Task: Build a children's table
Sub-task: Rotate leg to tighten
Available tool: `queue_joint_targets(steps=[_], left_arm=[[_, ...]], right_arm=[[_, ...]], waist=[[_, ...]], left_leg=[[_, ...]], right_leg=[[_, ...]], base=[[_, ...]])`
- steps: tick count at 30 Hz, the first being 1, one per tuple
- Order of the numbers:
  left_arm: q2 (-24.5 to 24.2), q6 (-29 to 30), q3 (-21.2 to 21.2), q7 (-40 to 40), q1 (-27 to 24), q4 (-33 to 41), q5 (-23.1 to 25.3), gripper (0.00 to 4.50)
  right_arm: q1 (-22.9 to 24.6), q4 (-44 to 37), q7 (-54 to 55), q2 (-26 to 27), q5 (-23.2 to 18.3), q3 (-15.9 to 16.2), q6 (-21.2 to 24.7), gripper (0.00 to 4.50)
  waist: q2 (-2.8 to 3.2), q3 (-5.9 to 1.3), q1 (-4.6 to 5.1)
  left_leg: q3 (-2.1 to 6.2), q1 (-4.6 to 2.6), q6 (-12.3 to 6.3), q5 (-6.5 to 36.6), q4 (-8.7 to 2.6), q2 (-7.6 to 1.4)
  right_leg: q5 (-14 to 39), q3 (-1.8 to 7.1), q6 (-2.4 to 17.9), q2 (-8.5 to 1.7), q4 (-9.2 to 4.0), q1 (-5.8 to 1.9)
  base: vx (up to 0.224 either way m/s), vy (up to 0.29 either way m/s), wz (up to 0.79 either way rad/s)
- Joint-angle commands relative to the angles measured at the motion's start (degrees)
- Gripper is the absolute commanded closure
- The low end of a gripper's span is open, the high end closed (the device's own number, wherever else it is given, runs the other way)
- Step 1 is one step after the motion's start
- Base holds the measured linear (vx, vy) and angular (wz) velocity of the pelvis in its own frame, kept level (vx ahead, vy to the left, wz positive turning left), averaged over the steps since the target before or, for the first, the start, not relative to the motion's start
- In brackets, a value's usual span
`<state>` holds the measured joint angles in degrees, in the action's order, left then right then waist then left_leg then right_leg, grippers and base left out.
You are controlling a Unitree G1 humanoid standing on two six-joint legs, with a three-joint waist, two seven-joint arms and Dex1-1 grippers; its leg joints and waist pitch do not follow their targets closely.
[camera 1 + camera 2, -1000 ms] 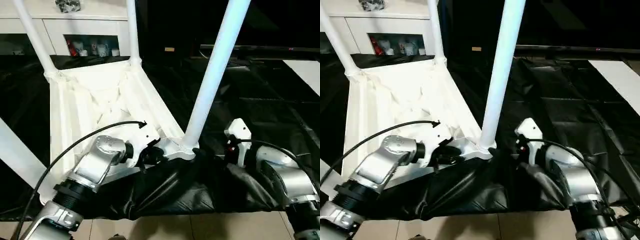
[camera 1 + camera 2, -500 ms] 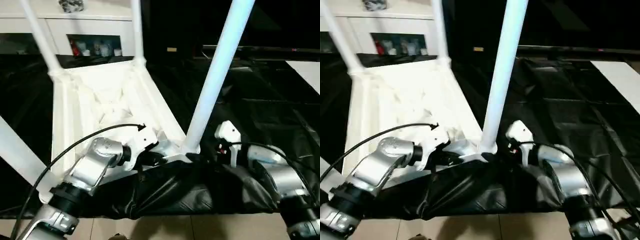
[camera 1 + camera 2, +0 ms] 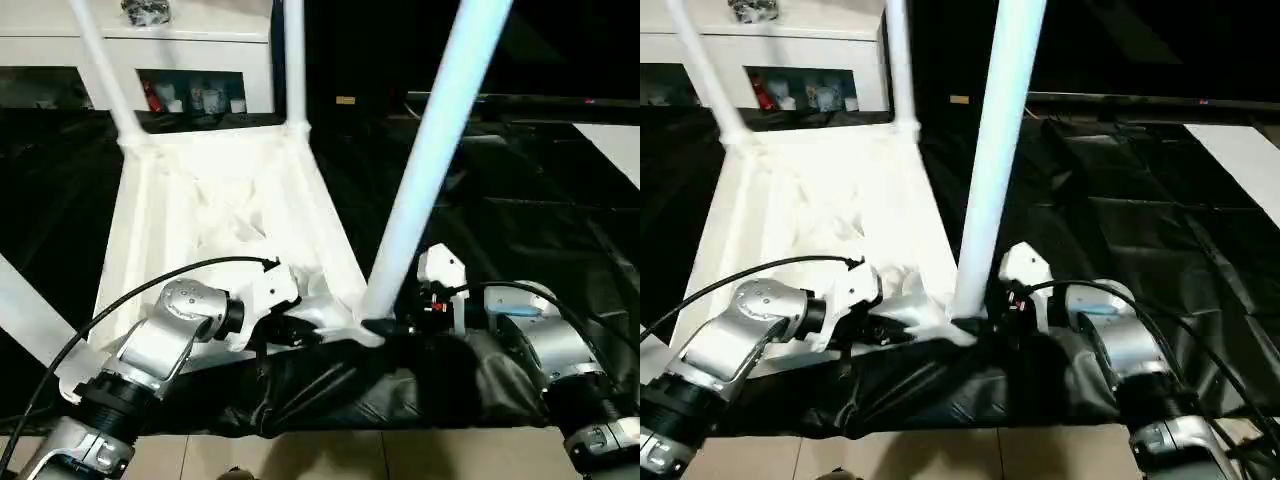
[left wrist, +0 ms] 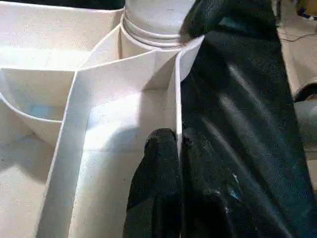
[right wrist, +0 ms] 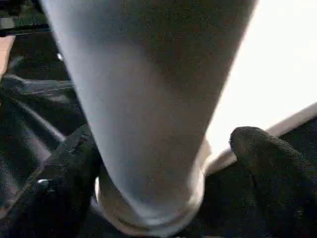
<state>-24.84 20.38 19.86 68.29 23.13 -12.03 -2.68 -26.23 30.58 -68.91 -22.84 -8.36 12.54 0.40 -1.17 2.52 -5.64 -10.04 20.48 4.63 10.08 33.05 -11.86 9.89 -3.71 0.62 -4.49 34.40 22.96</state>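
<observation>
The children's table lies upside down on a black sheet, its ribbed white top (image 3: 200,200) facing up. The near right leg (image 3: 430,150) stands in its corner socket (image 3: 365,325). Two more legs (image 3: 293,60) (image 3: 105,70) rise at the far corners, and a fourth (image 3: 25,310) crosses the near left. My left gripper (image 3: 300,330) is shut on the top's thin rim wall (image 4: 176,89) just beside that socket, its fingers (image 4: 158,168) pinching the wall from both sides. My right gripper (image 3: 388,325) stands open around the base of the near right leg (image 5: 148,99), one finger (image 5: 267,158) on each side.
A white cabinet (image 3: 180,60) with a glass door stands behind the table. The black sheet (image 3: 500,230) covers the floor to the right and bunches up under my forearms. Bare tiles (image 3: 350,455) show along the near edge, and a white strip (image 3: 615,140) lies at far right.
My left gripper has closed onto the rim wall. My right gripper has moved left until its fingers straddle the base of the near right leg. The camera has shifted a little.
</observation>
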Motion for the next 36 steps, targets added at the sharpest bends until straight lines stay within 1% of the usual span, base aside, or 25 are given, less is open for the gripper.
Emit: queue_joint_targets(steps=[1, 2, 5, 7, 9, 10, 11, 12, 13, 14, 15, 16, 17, 18, 20, 21, 22, 25, 26, 27, 28, 30, 32, 33, 36], left_arm=[[1.0, -0.9, 1.8, 3.3, -0.9, 1.1, -3.8, 4.5], [0.9, -1.1, 1.7, 3.2, -1.1, 1.1, -3.6, 4.5], [0.8, -1.1, 1.8, 3.3, -1.6, 1.3, -3.4, 4.5], [0.9, -1.0, 1.7, 3.3, -1.6, 1.3, -3.3, 4.5], [1.1, -0.9, 1.8, 3.5, -1.7, 1.2, -3.1, 4.5], [1.1, -0.9, 1.8, 3.4, -1.6, 1.0, -3.0, 4.5], [1.2, -0.9, 1.8, 3.4, -1.6, 1.0, -3.0, 4.5], [1.2, -1.0, 1.8, 3.1, -1.5, 0.7, -2.9, 4.5], [1.3, -1.0, 1.9, 3.0, -1.5, 0.7, -2.9, 4.5], [1.6, -0.9, 1.8, 2.3, -1.3, 0.2, -2.7, 4.5], [1.9, -0.8, 1.8, 1.8, -1.2, -0.1, -2.5, 4.5], [2.3, -1.0, 1.6, 0.8, -1.0, -0.5, -2.1, 4.5], [2.7, -1.1, 1.4, -0.1, -0.7, -0.9, -1.8, 4.5], [3.6, -0.5, 0.9, -1.9, -0.2, -1.3, -1.4, 4.5], [5.4, 0.4, 0.1, -5.3, 0.8, -2.0, -0.8, 4.5], [7.1, 1.3, -0.4, -8.1, 1.5, -2.4, -0.3, 4.5], [9.8, 2.6, -1.0, -12.4, 2.3, -3.0, 0.3, 4.5], [12.1, 4.0, -1.3, -15.2, 2.7, -3.4, 0.7, 4.5], [13.5, 4.4, -1.2, -16.8, 3.0, -3.8, 1.1, 4.5], [14.5, 4.7, -1.1, -17.9, 3.0, -4.0, 1.4, 4.5], [15.8, 4.9, -1.0, -19.6, 3.2, -4.5, 2.0, 4.5], [18.0, 5.2, -0.4, -21.9, 3.4, -5.4, 3.2, 4.5], [18.1, 4.6, 0.4, -21.7, 3.5, -5.5, 3.9, 4.5], [17.7, 4.0, 1.3, -20.8, 3.4, -5.3, 4.5, 4.5], [17.4, 3.7, 1.6, -20.2, 3.2, -4.9, 4.5, 4.5]], right_arm=[[-1.5, 1.4, -0.7, 0.2, 0.5, 0.5, -1.2, 0.49], [-2.0, 2.3, -1.1, 0.7, 0.6, 0.7, -1.5, 0.7], [-2.5, 3.2, -2.1, 1.0, 0.8, 1.1, -2.1, 0.81], [-2.6, 3.4, -2.4, 1.1, 0.8, 1.2, -2.1, 0.89], [-3.0, 4.6, -4.0, 1.2, 0.8, 1.6, -2.3, 1.21], [-3.0, 4.7, -4.3, 1.2, 0.8, 1.7, -2.3, 1.21], [-3.0, 4.7, -4.3, 1.2, 0.8, 1.7, -2.3, 1.25], [-3.0, 5.2, -4.6, 1.3, 0.7, 1.9, -2.6, 1.25], [-3.0, 5.4, -4.7, 1.3, 0.7, 1.9, -2.6, 1.56], [-2.8, 5.6, -4.7, 1.5, 0.8, 1.9, -2.6, 1.56], [-2.6, 5.5, -4.5, 1.5, 0.8, 1.9, -2.5, 1.64], [-2.2, 5.4, -4.0, 1.8, 0.8, 1.7, -2.3, 1.73], [-1.9, 5.1, -3.4, 2.0, 0.7, 1.5, -1.9, 1.8], [-1.2, 4.7, -1.4, 2.7, 0.8, 1.2, -1.0, 1.8], [0.1, 3.9, 2.4, 4.0, 1.3, 0.7, 0.2, 1.85], [1.5, 2.7, 5.9, 5.5, 1.5, 0.3, 1.7, 1.85], [3.4, 1.1, 12.4, 8.5, 2.1, -0.4, 3.9, 1.86], [4.7, 0.0, 18.6, 11.5, 2.9, -0.9, 5.4, 1.88], [5.1, -0.5, 22.4, 13.4, 3.5, -1.3, 6.2, 1.88], [5.4, -0.7, 26.6, 15.4, 4.0, -1.8, 7.1, 1.88], [5.7, -1.0, 31.2, 17.8, 4.4, -2.5, 8.4, 1.88], [6.6, -2.7, 37.2, 21.9, 4.9, -2.8, 9.4, 1.88], [7.1, -4.1, 37.8, 22.6, 5.3, -2.3, 9.2, 1.88], [7.8, -5.9, 38.4, 23.1, 5.5, -2.2, 9.1, 1.18], [8.3, -7.4, 38.5, 23.3, 4.7, -2.5, 10.0, 1.12]], waist=[[-0.98, -3.24, 0.06], [-0.95, -3.2, 0.03], [-0.96, -3.13, 0.03], [-0.95, -3.15, 0.11], [-1.14, -3.18, 0.13], [-0.87, -3.21, 0.12], [-1.01, -3.19, 0.19], [-0.9, -3.21, 0.15], [-0.62, -3.22, 0.15], [-0.78, -3.23, 0.24], [-0.73, -3.25, 0.26], [-0.43, -3.25, 0.19], [-0.54, -3.22, 0.27], [-0.26, -3.2, 0.31], [-0.38, -2.97, 0.43], [-0.49, -2.9, 0.56], [-0.35, -2.78, 0.67], [-0.51, -2.75, 1.03], [-0.42, -2.72, 1.08], [0.02, -2.56, 1.25], [-0.03, -2.55, 1.64], [0.08, -2.58, 2.26], [0.2, -2.8, 2.45], [0.4, -2.73, 2.57], [0.52, -2.88, 2.68]], left_leg=[[-0.04, -0.15, -3.25, 11.4, -3.55, -1.23], [-0.05, -0.16, -3.21, 11.5, -3.56, -1.25], [0.01, -0.14, -2.81, 12.2, -3.64, -1.22], [0.04, -0.15, -2.72, 12.3, -3.65, -1.22], [0.01, -0.19, -2.97, 11.8, -3.61, -1.23], [-0.02, -0.2, -3.0, 11.7, -3.56, -1.22], [-0.03, -0.13, -3.09, 11.6, -3.56, -1.22], [-0.02, -0.14, -3.09, 11.5, -3.56, -1.24], [0.0, -0.17, -3.04, 11.5, -3.57, -1.23], [-0.05, -0.15, -3.05, 11.7, -3.54, -1.2], [-0.07, -0.16, -2.98, 11.7, -3.52, -1.15], [-0.02, -0.23, -2.87, 11.9, -3.55, -1.18], [-0.05, -0.21, -2.87, 12.0, -3.58, -1.19], [-0.05, -0.37, -2.63, 12.5, -3.57, -1.19], [0.01, -0.49, -2.08, 14.3, -3.77, -1.15], [0.04, -0.52, -1.49, 14.8, -3.88, -1.12], [0.06, -0.64, -0.98, 15.7, -3.96, -1.02], [0.32, -0.6, -0.28, 17.3, -4.02, -0.77], [0.4, -0.69, -0.35, 17.9, -4.01, -0.7], [0.48, -0.75, -0.08, 18.9, -4.04, -0.54], [0.64, -0.84, 0.33, 19.8, -3.98, -0.44], [0.8, -0.84, 0.8, 20.9, -4.02, -0.31], [0.91, -0.74, 0.17, 20.9, -4.11, -0.31], [0.86, -0.8, -0.32, 21.9, -4.17, -0.31], [0.93, -0.68, -0.47, 22.3, -4.35, -0.45]], right_leg=[[15.5, 2.2, 11.3, -3.27, -3.74, -2.65], [15.9, 2.22, 11.1, -3.31, -3.84, -2.62], [18.0, 2.25, 10.1, -3.33, -4.02, -2.62], [18.3, 2.22, 10.0, -3.34, -4.04, -2.61], [17.9, 2.24, 10.2, -3.35, -3.95, -2.59], [17.6, 2.28, 10.3, -3.32, -3.92, -2.55], [17.1, 2.25, 10.4, -3.26, -3.92, -2.6], [16.9, 2.26, 10.5, -3.28, -3.88, -2.61], [16.7, 2.28, 10.6, -3.28, -3.86, -2.59], [16.5, 2.25, 10.7, -3.2, -3.91, -2.6], [16.4, 2.26, 10.9, -3.16, -3.92, -2.64], [16.5, 2.27, 10.9, -3.2, -3.92, -2.64], [16.7, 2.25, 10.8, -3.14, -3.99, -2.61], [17.0, 2.29, 10.8, -3.09, -4.04, -2.5], [19.7, 2.24, 10.1, -3.08, -4.42, -2.43], [21.2, 2.31, 9.2, -3.03, -4.57, -2.45], [23.5, 2.29, 8.3, -3.07, -4.92, -2.35], [29.2, 2.04, 5.8, -3.26, -5.63, -2.19], [30.5, 1.92, 5.3, -3.29, -5.78, -2.05], [33.2, 1.8, 4.1, -3.23, -6.15, -1.81], [35.5, 1.65, 3.2, -3.3, -6.53, -1.66], [37.3, 1.39, 2.1, -3.27, -7.01, -1.5], [36.0, 1.34, 1.9, -3.27, -7.0, -1.64], [35.9, 1.41, 1.7, -3.1, -7.17, -1.3], [34.5, 1.43, 1.9, -3.14, -7.08, -1.41]], base=[[0.0, 0.0, 0.0], [0.0, 0.0, 0.0], [0.0, 0.0, 0.0], [0.0, 0.0, 0.0], [0.0, 0.0, 0.0], [0.0, 0.0, 0.0], [0.0, 0.0, 0.0], [0.0, 0.0, 0.0], [0.0, 0.0, 0.0], [0.0, 0.0, 0.0], [0.0, 0.0, 0.0], [0.0, 0.0, 0.0], [0.0, 0.0, 0.0], [0.0, 0.0, 0.0], [0.0, 0.0, 0.0], [0.0, 0.0, 0.0], [0.0, 0.0, 0.0], [0.0, 0.0, 0.0], [0.0, 0.0, 0.0], [0.0, 0.0, 0.0], [0.0, 0.0, 0.0], [0.0, 0.0, 0.0], [0.0, 0.0, 0.0], [0.0, 0.0, 0.0], [0.0, 0.0, 0.0]])
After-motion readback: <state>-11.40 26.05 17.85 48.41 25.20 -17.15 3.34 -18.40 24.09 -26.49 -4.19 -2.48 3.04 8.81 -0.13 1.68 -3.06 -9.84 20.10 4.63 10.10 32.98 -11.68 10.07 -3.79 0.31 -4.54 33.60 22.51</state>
